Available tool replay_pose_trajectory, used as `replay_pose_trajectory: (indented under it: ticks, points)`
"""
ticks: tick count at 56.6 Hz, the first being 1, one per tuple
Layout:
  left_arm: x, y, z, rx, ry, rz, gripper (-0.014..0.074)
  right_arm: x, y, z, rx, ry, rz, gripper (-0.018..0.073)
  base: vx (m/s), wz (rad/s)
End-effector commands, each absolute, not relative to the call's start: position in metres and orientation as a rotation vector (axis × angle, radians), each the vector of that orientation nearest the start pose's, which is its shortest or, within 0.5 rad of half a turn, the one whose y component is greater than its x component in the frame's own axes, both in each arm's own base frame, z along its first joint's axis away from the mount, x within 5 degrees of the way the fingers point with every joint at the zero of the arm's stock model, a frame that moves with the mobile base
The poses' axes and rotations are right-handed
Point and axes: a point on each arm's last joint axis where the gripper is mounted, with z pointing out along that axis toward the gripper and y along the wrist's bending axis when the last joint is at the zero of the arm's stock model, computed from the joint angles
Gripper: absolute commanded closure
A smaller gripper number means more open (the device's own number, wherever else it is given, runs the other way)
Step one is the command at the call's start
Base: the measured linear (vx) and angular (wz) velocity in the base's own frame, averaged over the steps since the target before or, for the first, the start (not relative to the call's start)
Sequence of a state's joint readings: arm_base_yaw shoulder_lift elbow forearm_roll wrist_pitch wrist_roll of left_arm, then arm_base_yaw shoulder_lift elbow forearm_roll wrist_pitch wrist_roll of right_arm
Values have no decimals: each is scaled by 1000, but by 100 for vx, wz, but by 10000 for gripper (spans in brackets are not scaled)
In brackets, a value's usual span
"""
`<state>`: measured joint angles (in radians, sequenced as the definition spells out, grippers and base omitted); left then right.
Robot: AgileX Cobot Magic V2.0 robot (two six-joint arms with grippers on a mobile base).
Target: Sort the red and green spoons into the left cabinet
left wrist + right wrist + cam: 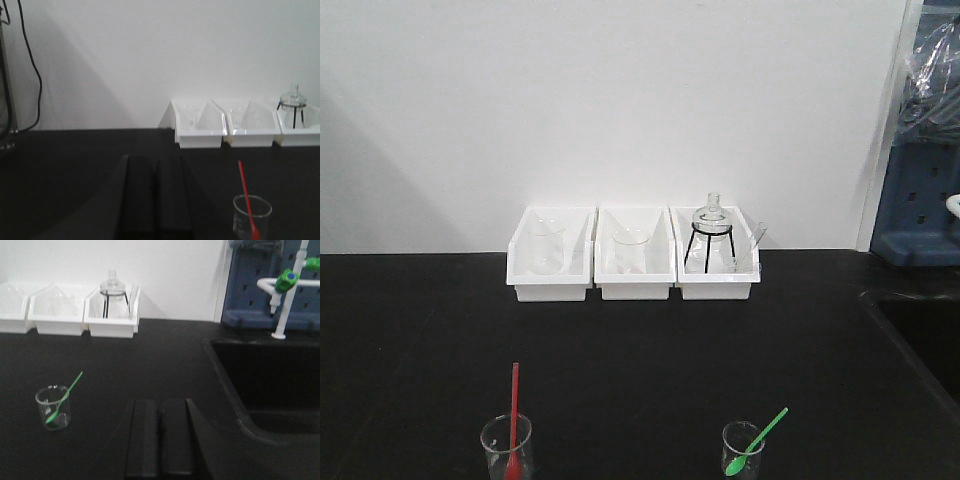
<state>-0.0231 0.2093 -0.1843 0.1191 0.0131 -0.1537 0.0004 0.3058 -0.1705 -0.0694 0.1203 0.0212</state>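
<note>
The red spoon (513, 405) stands bowl-down in a small glass beaker (507, 445) at the front left of the black bench, with its long handle sticking up. The green spoon (760, 438) leans in a second beaker (742, 448) at the front right. In the left wrist view my left gripper (154, 160) is shut with nothing in it, left of the red spoon (246, 192) and apart from it. In the right wrist view my right gripper (160, 402) is also shut and empty, right of the green spoon (67, 395). The left cabinet is out of view.
Three white bins (634, 290) with glassware stand against the back wall. A black sink (270, 385), a white tap (287, 285) and a blue pegboard (920, 200) are on the right. A grey upright and a black cable (30, 65) are at far left.
</note>
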Motion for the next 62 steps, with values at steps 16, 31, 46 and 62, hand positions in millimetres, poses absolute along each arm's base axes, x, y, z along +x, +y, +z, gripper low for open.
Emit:
replay_pose_trajectory:
  ticks: [16, 31, 46, 62]
  points:
    - [84, -2, 271, -57, 1507, -105, 589, 108, 0, 241, -48, 1806, -38, 524, 0, 0]
    - [84, -2, 274, -175, 1468, -232, 589, 117, 0, 239, 23, 1816, 24, 417, 0, 0]
    - [84, -2, 276, -172, 1453, -232, 573, 121, 0, 235, 67, 1853, 56, 195, 0, 0]
    - [84, -2, 275, -150, 1462, -209, 393, 122, 1, 236, 66, 1839, 58, 82, 0, 0]
